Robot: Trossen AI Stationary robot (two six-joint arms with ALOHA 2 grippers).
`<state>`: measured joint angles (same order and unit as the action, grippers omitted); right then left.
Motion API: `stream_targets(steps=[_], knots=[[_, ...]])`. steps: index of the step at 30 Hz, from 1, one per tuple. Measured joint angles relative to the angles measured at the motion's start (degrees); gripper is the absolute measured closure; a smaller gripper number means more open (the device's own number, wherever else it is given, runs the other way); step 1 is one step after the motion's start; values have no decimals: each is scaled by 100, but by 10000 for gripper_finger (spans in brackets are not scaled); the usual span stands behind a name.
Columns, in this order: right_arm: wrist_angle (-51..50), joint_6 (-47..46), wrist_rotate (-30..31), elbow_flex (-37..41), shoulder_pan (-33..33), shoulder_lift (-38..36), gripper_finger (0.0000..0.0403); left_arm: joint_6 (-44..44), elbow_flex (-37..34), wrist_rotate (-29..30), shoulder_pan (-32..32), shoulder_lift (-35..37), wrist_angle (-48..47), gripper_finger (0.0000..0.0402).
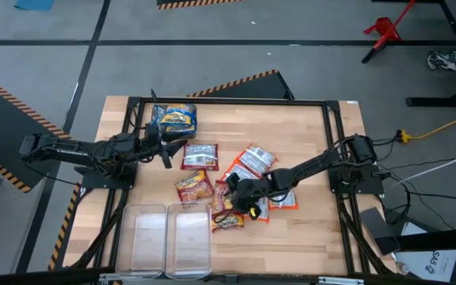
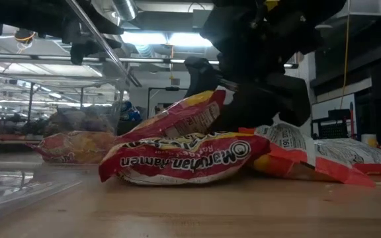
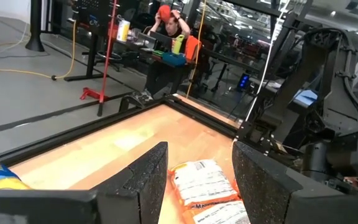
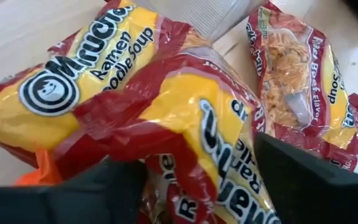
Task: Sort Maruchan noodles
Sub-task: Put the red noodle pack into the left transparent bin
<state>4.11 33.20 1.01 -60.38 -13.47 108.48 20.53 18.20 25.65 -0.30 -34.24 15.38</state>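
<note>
Right gripper (image 4: 194, 180) spread astride red-and-yellow crinkly plastic ramen packet (image 4: 185, 118), grasp unconfirmed, low view reads "Maruchan Ramen", left gripper (image 3: 197, 180) released, unloaded.

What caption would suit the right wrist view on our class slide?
Right gripper lowers its open fingers over a red-and-yellow Maruchan packet atop the pile.

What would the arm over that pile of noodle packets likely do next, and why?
Probably close its fingers. The right gripper sits low over the pile with open fingers either side of a red-and-yellow Maruchan packet, not yet pinching it. The clear bins look empty.
</note>
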Motion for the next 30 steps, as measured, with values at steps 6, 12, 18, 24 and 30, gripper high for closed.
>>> stream_targets(steps=[6, 12, 18, 24, 30], knots=[[10, -21, 135, 0, 0, -23, 252, 33, 0, 0, 0, 0, 4, 228], [86, 8, 387, 1, 0, -140, 372, 40, 0, -2, 0, 0, 15, 228], [30, 38, 541, 6, 80, -618, 384, 27, 0, -213, 0, 1, 65, 228], [79, 46, 692, 6, 428, -1391, 399, -437, 0, -426, -19, -6, 48, 228], [424, -243, 459, 4, 890, -2142, 394, -1276, 0, -590, -101, -171, 133, 226]])
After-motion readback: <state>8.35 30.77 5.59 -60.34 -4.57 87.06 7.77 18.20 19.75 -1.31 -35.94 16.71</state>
